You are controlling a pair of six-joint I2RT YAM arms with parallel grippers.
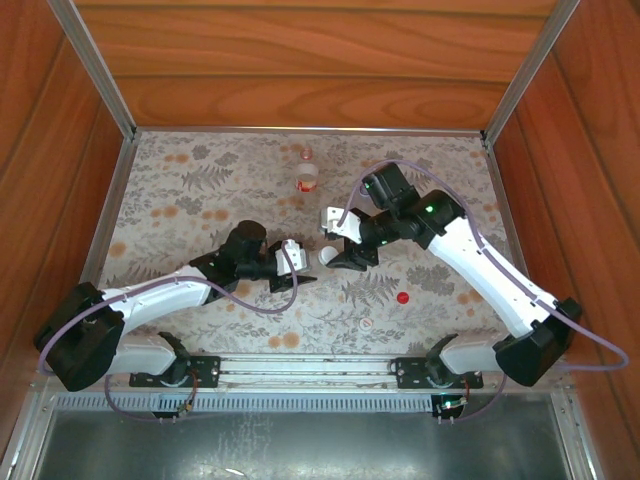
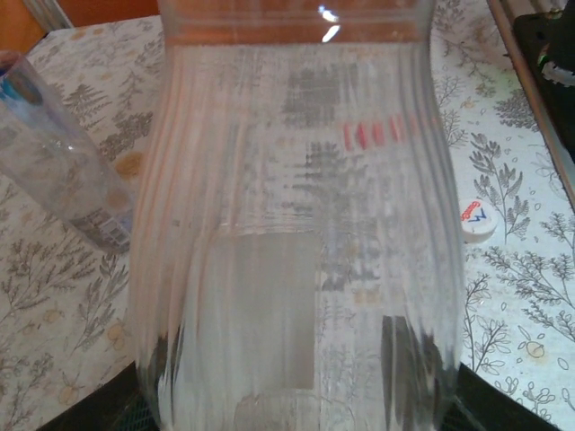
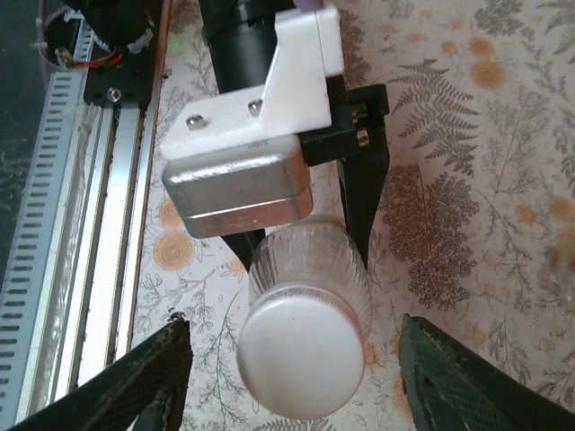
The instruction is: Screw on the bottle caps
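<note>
Three bottles and three caps, by my count.

**Bottles**
- The plain ribbed bottle (image 2: 296, 233) sits near the middle of the top view, with the left claw (image 3: 305, 242) clenched on its body.
- The red-labelled bottle (image 1: 307, 178) stands alone at upper centre of the counter (image 1: 200, 180).
- The slim bluish bottle (image 2: 54, 171) is tilted at the upper left of the left wrist view, just beside the ribbed one.

**Caps**
- A white cap (image 3: 301, 355) sits on the ribbed bottle's neck.
- A red cap (image 1: 403, 298) lies loose on the counter, right of centre.
- A pale printed cap (image 1: 366, 324) lies lower down, near the arms' bases.

The right claw (image 3: 295, 328) is released. Its fingers (image 3: 162, 377) stand either side of the white cap without touching it. Whether that cap is threaded home I cannot tell.

I judge the ribbed bottle light, thin-walled and springy, likely to dent or spin under a hard squeeze. Its ribbed body is the place to brace it. The cap looks small, smooth and stiff, best pinched across its rim.
</note>
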